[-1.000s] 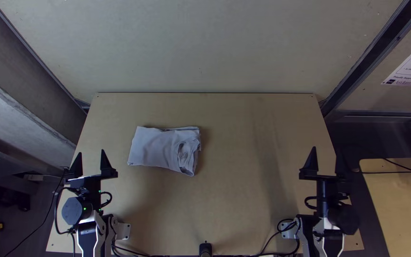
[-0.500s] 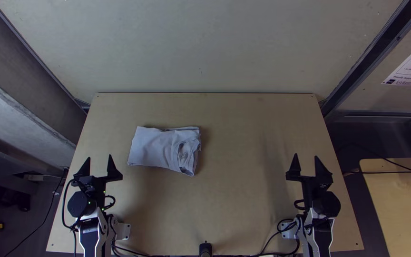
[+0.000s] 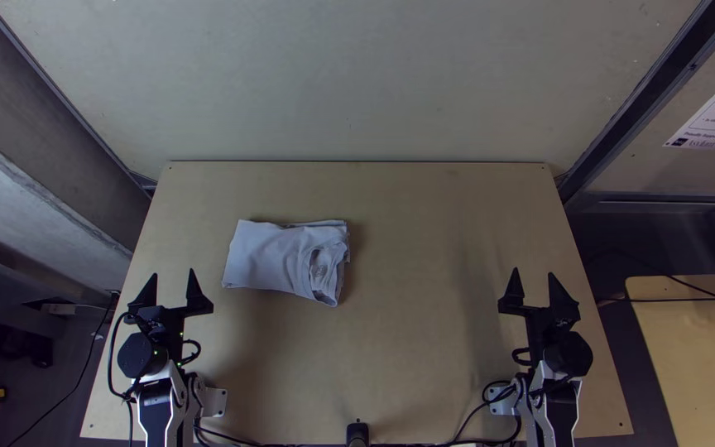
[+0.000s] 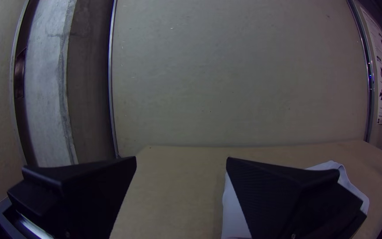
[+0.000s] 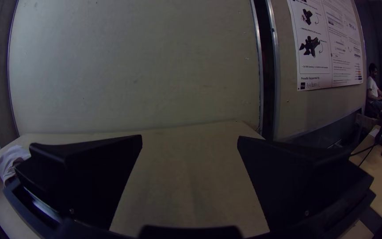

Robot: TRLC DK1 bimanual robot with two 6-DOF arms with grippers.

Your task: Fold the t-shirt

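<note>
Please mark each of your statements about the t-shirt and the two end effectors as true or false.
1. The t-shirt lies folded into a bundle on the table. True.
2. The left end effector grips the t-shirt. False: it stands open and holds nothing.
3. The t-shirt lies nearer the left end effector than the right end effector. True.
4. The right end effector is shut. False: its fingers stand wide apart.
5. The t-shirt hangs over the table's edge. False: it lies wholly on the table.

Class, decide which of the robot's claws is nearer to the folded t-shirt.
Left. The left claw is a short way left of the t-shirt; the right claw is much farther off to its right.
</note>
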